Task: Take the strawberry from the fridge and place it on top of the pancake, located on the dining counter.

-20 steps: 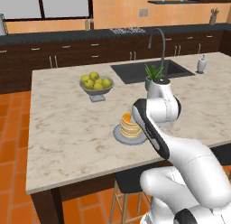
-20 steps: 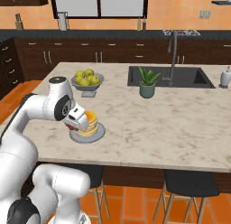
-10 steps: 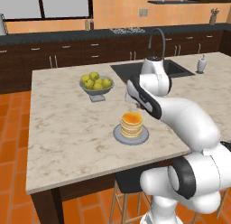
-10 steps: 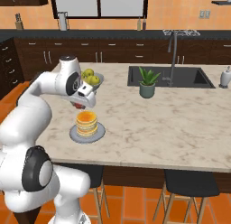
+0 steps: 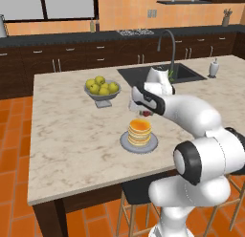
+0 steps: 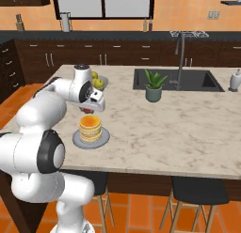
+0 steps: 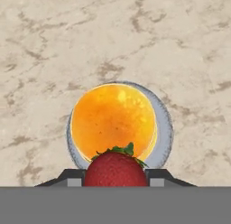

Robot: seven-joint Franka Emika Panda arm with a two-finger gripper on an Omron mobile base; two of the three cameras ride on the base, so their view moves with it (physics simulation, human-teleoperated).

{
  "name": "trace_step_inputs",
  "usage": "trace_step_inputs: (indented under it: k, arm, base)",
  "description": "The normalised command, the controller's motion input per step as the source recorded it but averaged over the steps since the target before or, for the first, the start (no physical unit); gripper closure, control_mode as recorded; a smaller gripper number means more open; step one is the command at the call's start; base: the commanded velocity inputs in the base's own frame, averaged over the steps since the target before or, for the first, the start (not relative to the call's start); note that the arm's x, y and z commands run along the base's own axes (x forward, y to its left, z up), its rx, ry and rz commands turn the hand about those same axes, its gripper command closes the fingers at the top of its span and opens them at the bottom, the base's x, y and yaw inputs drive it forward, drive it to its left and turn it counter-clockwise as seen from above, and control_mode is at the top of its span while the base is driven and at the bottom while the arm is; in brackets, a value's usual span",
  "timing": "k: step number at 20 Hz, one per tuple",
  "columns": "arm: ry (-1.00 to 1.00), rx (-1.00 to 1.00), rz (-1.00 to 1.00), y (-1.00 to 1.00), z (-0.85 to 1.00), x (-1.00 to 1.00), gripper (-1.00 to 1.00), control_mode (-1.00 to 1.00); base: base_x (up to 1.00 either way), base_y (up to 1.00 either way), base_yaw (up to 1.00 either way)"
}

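Below my jaws spreads the marbled desk (image 5: 72,135), hard and steady. Directly beneath them sits the pancake (image 7: 113,121) stack on its grey plate (image 7: 164,128), soft and springy on top, I'd judge. My jaws are pinching the strawberry (image 7: 116,168) by its sides; light, tender, easily bruised, so I'd release gently.

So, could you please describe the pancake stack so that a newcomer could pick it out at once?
Start at the dining counter, the beige marbled island with the sink. On its near half, in front of the bowl of green apples, sits a round grey plate. The pancake stack on it is golden-tan and layered, directly under the gripper holding the strawberry.
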Motion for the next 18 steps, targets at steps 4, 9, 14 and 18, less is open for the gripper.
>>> trace_step_inputs:
  k: [4, 9, 14, 18]
  arm:
    - [0.01, -0.07, 0.23, 0.01, -0.07, -0.08, 1.00, -1.00]
    - [0.00, -0.18, 0.16, 0.01, -0.22, 0.16, 1.00, -1.00]
    - [-0.08, -0.02, 0.04, 0.00, -0.38, 0.02, 1.00, -1.00]
    - [-0.05, 0.05, 0.01, 0.00, -0.24, 0.04, 1.00, -1.00]
  base:
    - [0.00, 0.00, 0.00]
    - [0.00, 0.00, 0.00]
    - [0.00, 0.00, 0.00]
    - [0.00, 0.00, 0.00]
